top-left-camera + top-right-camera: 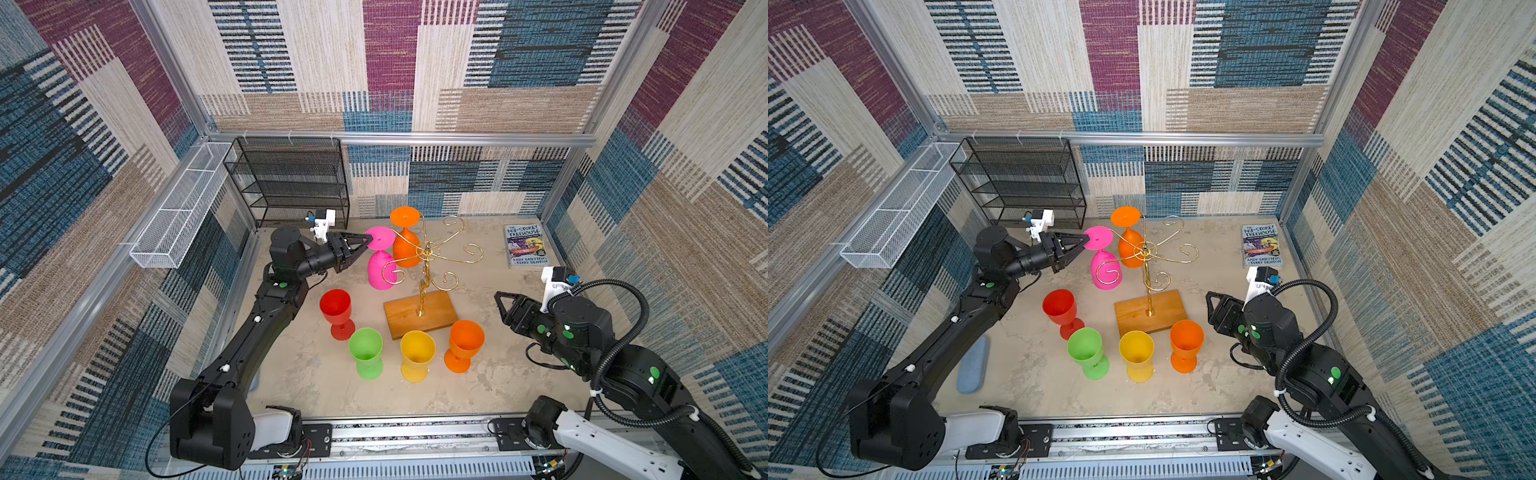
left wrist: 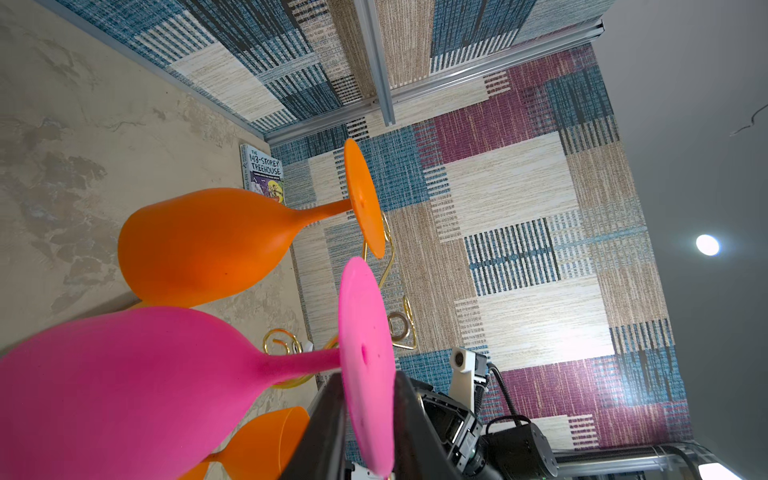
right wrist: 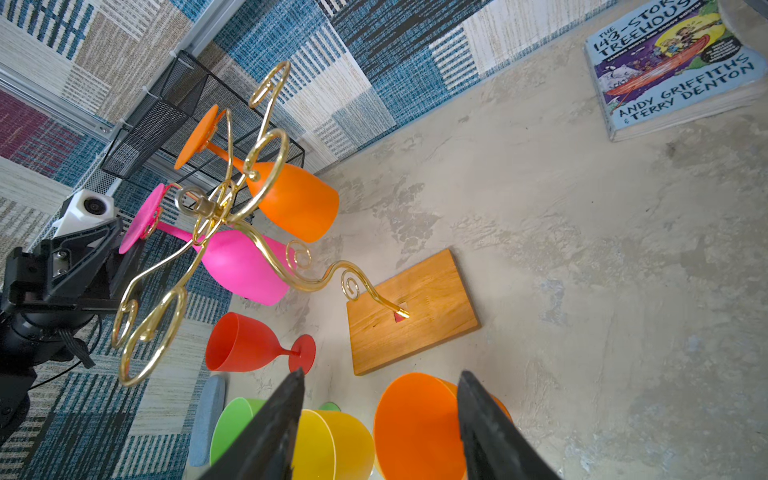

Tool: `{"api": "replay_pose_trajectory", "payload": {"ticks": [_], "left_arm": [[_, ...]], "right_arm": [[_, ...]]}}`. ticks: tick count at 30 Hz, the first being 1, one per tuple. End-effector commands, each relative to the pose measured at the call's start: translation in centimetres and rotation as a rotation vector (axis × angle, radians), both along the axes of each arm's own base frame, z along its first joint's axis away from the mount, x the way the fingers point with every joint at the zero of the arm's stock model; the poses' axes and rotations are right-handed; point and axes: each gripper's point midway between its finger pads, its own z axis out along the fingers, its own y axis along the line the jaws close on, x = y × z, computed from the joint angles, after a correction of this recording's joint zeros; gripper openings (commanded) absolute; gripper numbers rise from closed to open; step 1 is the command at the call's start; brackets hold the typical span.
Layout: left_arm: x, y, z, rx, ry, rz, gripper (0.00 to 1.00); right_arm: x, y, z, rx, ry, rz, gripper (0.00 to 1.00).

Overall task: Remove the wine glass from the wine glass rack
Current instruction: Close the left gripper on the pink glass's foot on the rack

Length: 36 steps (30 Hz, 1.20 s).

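Tabletop scene, read from the front edge toward the back wall. Nearest us, 4 wine glasses stand upright on the table [image 1: 498,365]: the green glass [image 1: 365,349], the yellow glass [image 1: 417,353] and an orange glass [image 1: 466,340] form a loose row, with the red glass [image 1: 336,307] just behind the green one. In a top view we also see a blue pad [image 1: 973,365] lying flat near the table's left edge.

Behind the row lies the wooden base [image 1: 440,313] of the wine glass rack [image 1: 428,250], which sits near the middle of the table with its gold wire arms spreading from a central post. To the right of the base, well apart from it, the right gripper [image 3: 381,374] hovers with its fingers spread wide and nothing between them.

Farther back, 2 glasses hang bowl-down from the rack's arms. The pink wine glass [image 1: 380,270] hangs on the left side of the rack, its foot uppermost. The left gripper [image 1: 369,240] reaches it from the left, and its fingers [image 2: 328,424] are closing on the rim of that foot, as the left wrist view shows. The hanging orange glass [image 1: 405,247] is just behind the pink one.

At the back we note a book [image 1: 525,246] lying flat at the right, a black mesh shelf [image 1: 291,183] against the rear wall at the left, and a white mesh basket [image 1: 178,208] fixed along the left wall.
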Motion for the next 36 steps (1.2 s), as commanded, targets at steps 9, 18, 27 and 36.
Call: {"api": "replay_pose_trajectory", "payload": {"ticks": [9, 18, 27, 36], "left_arm": [[-1.1, 0.2, 1.9, 0.046, -0.067, -0.003, 0.06], [-0.5, 0.1, 2.2, 0.047, -0.061, 0.002, 0.0], [0.6, -0.4, 2.6, 0.047, -0.073, -0.006, 0.0], [0.6, -2.6, 2.4, 0.057, -0.082, -0.067, 0.0]], "right_arm": [[0.1, 0.0, 0.4, 0.022, -0.027, -0.001, 0.61], [-0.1, -0.2, 0.1, 0.034, -0.028, -0.005, 0.61], [-0.3, -0.6, 0.1, 0.045, -0.038, -0.017, 0.61], [-0.4, -0.6, -0.2, 0.047, -0.037, -0.014, 0.61]]}}
